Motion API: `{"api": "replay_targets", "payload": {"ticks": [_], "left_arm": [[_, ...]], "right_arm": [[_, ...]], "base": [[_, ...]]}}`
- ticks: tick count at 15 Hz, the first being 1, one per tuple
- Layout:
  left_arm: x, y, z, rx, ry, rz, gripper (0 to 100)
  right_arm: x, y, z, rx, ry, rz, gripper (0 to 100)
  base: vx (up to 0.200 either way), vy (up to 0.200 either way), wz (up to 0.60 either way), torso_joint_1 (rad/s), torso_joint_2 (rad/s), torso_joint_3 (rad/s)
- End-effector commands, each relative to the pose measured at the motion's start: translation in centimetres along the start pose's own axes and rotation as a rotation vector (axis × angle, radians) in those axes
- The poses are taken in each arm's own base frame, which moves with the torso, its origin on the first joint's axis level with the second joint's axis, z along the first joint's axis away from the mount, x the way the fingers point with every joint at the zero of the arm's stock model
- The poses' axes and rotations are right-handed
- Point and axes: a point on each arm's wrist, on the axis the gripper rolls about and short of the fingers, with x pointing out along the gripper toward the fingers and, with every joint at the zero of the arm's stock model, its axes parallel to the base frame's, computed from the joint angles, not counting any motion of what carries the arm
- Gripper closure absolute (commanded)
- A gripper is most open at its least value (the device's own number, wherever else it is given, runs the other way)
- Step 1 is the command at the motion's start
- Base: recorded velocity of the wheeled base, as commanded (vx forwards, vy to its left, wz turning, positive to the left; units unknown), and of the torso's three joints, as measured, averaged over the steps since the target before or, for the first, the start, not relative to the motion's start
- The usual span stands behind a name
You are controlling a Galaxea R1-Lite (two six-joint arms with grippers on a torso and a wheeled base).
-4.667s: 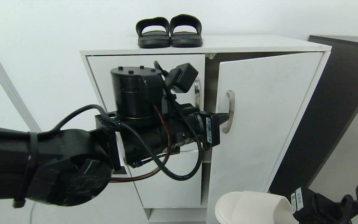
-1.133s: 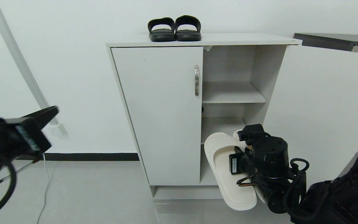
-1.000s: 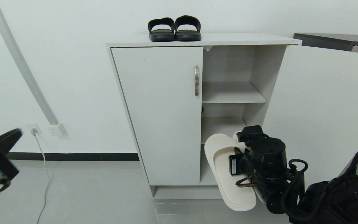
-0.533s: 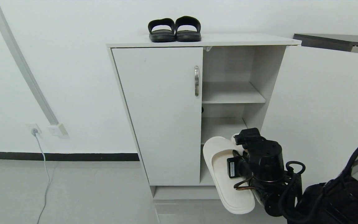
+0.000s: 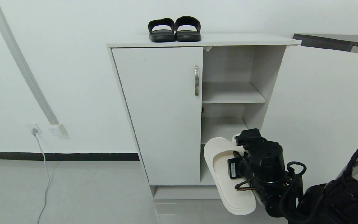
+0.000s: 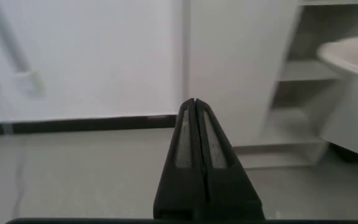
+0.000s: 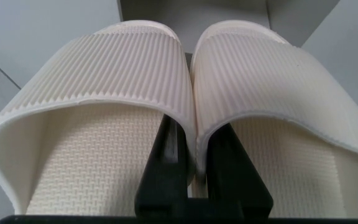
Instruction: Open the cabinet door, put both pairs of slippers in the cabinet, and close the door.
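The white cabinet (image 5: pixel 160 118) has its right door (image 5: pixel 322 112) swung wide open, showing two shelves; its left door stays shut. A black pair of slippers (image 5: pixel 175 29) sits on the cabinet top. My right gripper (image 5: pixel 239 155) is shut on the white pair of slippers (image 5: pixel 224 168), holding them tilted in front of the open lower compartment; in the right wrist view the fingers (image 7: pixel 169 155) pinch the slippers' (image 7: pixel 104 112) inner side walls together. My left gripper (image 6: pixel 194 143) is shut on nothing, drawn back out of the head view.
A grey tiled floor (image 5: pixel 73 193) lies open on the left. A wall socket with a cable (image 5: pixel 34 132) and a slanted wall conduit (image 5: pixel 20 65) are at the left. A dark cabinet top (image 5: pixel 334 42) stands behind the open door.
The left arm has let go of the door handle and drawn back out of the head view. The right door now stands wide open. The right gripper has brought the white slippers up to the opening.
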Motion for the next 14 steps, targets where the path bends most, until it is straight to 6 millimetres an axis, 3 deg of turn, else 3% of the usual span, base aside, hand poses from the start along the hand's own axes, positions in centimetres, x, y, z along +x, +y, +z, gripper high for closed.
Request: {"api": "replay_targets", "payload": {"ticks": [1,7,11,14], "left_arm": [[-0.1,-0.1,-0.3,0.015,-0.006,-0.023,100],[-0.1,-0.1,-0.6,0.037,0.027,-0.026,100],[-0.1,-0.1,-0.6,0.034,0.027,-0.026,100],[-0.1,-0.1,-0.6,0.034,0.027,-0.026,100]], "right_arm": [[0.1,0.0,-0.2,-0.004,0.005,-0.002,100],[0.6,0.6,0.2,-0.002,-0.013,0.004,100],[2.5,2.5,1.5,0.048,-0.074,-0.085,100],[2.5,4.0,2.1,0.096,-0.057,-0.086,100]], "base": [[0.000,0.000,0.00,0.000,0.00,0.000],[0.000,0.000,0.00,0.000,0.00,0.000],[0.000,0.000,0.00,0.000,0.00,0.000],[0.000,0.000,0.00,0.000,0.00,0.000]]}}
